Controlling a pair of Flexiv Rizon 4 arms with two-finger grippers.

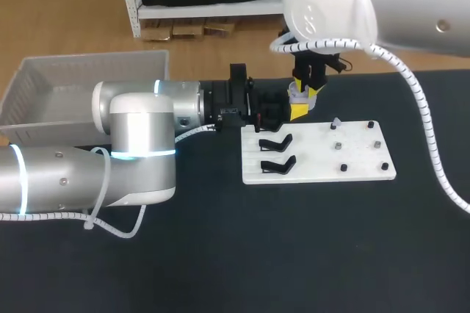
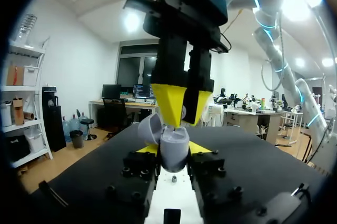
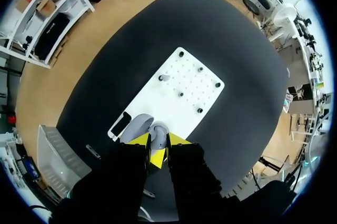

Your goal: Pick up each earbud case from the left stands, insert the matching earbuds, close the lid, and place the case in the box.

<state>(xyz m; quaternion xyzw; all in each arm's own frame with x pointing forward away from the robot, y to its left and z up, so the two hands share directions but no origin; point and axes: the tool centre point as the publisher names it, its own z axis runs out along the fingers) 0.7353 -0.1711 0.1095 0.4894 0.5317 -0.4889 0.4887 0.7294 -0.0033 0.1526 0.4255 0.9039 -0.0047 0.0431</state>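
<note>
Clamped lid-open in left gripper (image 2: 175, 153) by white pegged plate (image 1: 360, 160): grey rounded earbud case (image 2: 172, 145), right gripper (image 3: 158, 141) above, gripping something; translucent plastic box (image 1: 73, 70) apart.

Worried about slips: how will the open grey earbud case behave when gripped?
The earbud case looks smooth and rounded, so probably slippery. Its open lid likely flaps if nudged. Small beside the left gripper, so probably light.

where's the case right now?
Head view, centre: the case is held in the left hand, just off the white board's far edge, directly under the right hand.
</note>
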